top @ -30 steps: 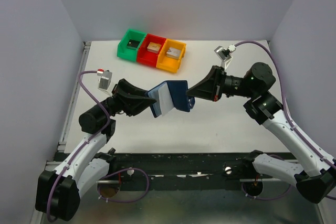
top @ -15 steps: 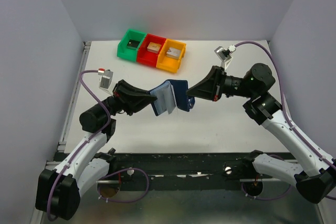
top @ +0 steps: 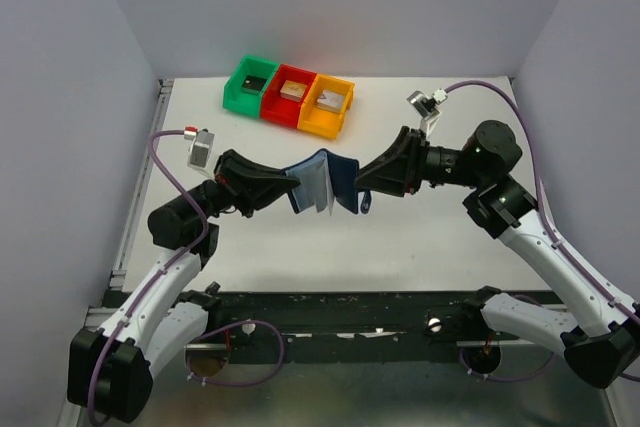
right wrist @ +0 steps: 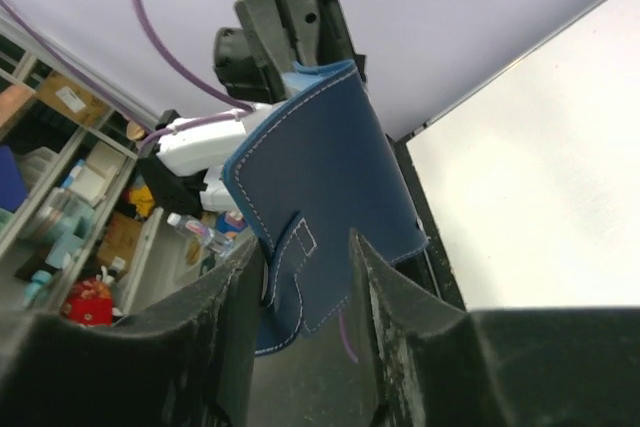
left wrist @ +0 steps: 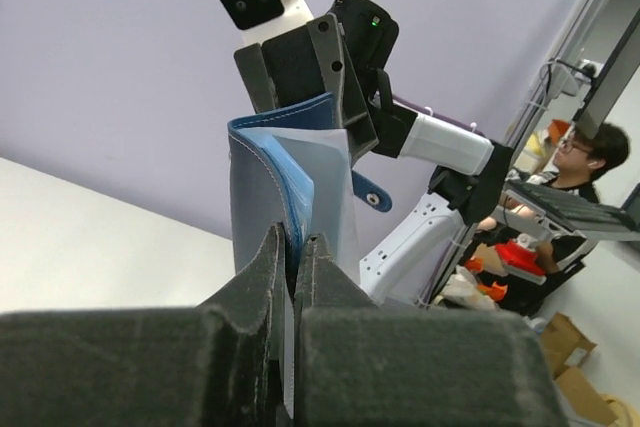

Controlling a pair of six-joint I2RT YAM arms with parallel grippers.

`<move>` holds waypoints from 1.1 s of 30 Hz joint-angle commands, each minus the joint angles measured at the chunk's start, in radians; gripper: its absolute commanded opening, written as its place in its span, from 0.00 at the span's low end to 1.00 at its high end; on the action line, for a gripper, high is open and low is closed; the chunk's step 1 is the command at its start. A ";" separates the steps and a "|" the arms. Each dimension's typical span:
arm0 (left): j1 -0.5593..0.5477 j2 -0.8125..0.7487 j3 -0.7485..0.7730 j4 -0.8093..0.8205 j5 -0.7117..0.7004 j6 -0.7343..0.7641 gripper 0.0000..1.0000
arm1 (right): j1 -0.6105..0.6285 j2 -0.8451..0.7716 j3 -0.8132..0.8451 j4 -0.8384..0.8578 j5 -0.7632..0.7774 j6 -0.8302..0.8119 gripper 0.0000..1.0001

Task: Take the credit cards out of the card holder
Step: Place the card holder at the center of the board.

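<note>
The card holder (top: 325, 185) hangs above table (top: 420, 237), before bins (top: 290, 97)

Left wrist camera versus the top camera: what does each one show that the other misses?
Only the left wrist view shows the left tool pinched shut on a pale inner leaf of the card holder, and a person with glasses behind. Only the top view shows the green bin, red bin and orange bin. Both show the card holder held up between the arms, the right tool at its navy cover.
</note>
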 commanded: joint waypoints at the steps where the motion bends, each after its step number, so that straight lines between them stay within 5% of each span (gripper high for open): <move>1: -0.012 -0.124 0.104 -0.284 0.027 0.222 0.00 | -0.004 0.001 0.002 -0.098 0.056 -0.075 0.55; 9: -0.039 -0.165 0.203 -0.740 -0.049 0.440 0.00 | -0.004 -0.037 0.045 -0.265 0.219 -0.196 0.84; 10: -0.053 -0.163 0.222 -0.819 -0.071 0.474 0.00 | -0.004 -0.043 0.056 -0.293 0.239 -0.211 0.99; 16: -0.194 -0.108 0.363 -1.164 -0.302 0.678 0.00 | 0.008 -0.032 0.149 -0.452 0.339 -0.316 1.00; 33: -0.331 0.026 0.437 -1.241 -0.460 0.680 0.00 | 0.071 0.104 0.229 -0.653 0.563 -0.429 1.00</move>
